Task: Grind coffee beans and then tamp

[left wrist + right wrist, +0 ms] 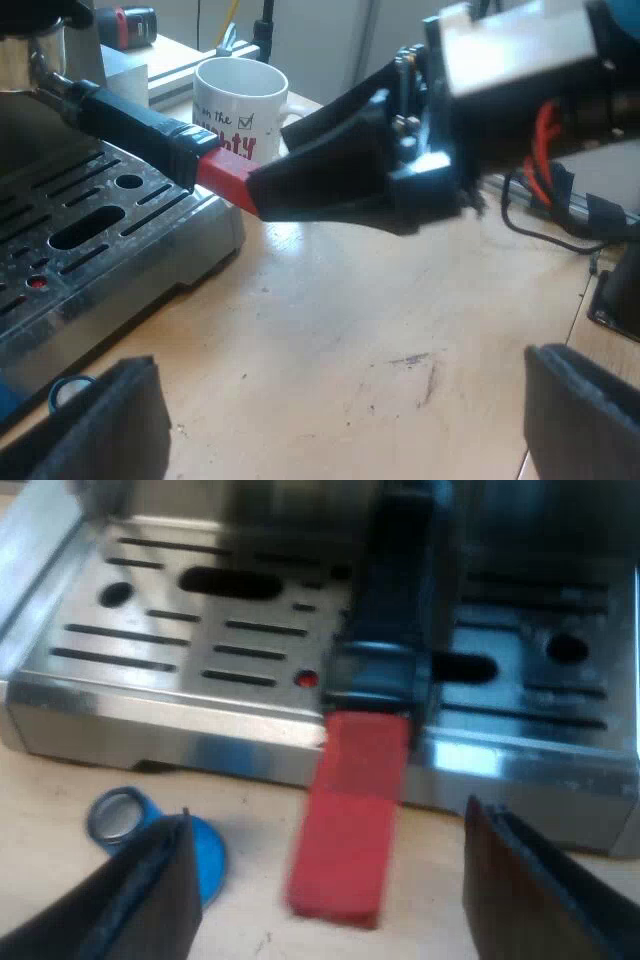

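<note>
Flanking the red end (347, 815) of the metal holder's handle (135, 122), the right tool (325, 820) stands wide, fingers apart from it on both sides. The holder is locked into the espresso machine (200, 630). The left tool (340, 360) hangs wide over the surface (350, 300). A blue tamper (205, 860) lies just beside the machine's base, a mug (240, 100) near the handle

- A pale wooden tabletop (350, 330) carries everything.
- Dark scuff marks (412, 360) show on its bare middle.
- A bright patch of light (290, 238) lies on the wood.
- Beyond the tabletop's far edge stands a plain pale wall (320, 40), with an aluminium rail (195, 62) before it.
</note>
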Robot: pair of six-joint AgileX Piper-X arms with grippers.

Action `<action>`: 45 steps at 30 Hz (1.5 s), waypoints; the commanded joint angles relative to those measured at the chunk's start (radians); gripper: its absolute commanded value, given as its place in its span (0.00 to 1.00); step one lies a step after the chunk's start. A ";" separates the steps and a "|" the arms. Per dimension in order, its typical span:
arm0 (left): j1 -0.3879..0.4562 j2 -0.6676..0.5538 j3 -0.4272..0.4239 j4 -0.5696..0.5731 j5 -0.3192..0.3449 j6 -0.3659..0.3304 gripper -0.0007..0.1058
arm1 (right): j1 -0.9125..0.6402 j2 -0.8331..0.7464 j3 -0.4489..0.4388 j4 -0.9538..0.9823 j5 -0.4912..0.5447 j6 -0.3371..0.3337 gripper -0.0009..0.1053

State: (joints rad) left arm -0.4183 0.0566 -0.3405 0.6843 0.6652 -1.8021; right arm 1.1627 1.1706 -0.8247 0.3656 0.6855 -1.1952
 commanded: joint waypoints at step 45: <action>-0.003 0.003 -0.005 -0.010 0.006 -0.011 0.72 | -0.159 0.193 -0.011 -0.212 -0.222 -0.066 0.14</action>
State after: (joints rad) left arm -0.4183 0.0566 -0.3405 0.6843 0.6647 -1.8021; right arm 1.0046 1.3654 -0.8269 0.1601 0.4605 -1.2468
